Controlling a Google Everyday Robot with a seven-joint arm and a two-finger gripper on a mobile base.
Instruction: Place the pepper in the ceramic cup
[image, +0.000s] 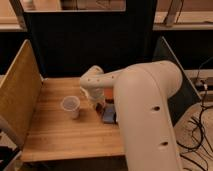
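Note:
The ceramic cup (71, 105) is pale, round and upright, standing left of centre on the wooden table (55, 132). My gripper (98, 102) hangs from the white arm (145, 110) just right of the cup, low over the table and apart from the cup. The gripper's end is dark and partly hidden by the arm. I cannot make out the pepper; it may be hidden at or under the gripper.
A flat blue packet (108, 115) lies on the table right under the arm, beside the gripper. An orange-red patch (108, 94) shows behind the wrist. Upright panels wall the table on the left (17, 97), back (90, 45) and right (167, 50).

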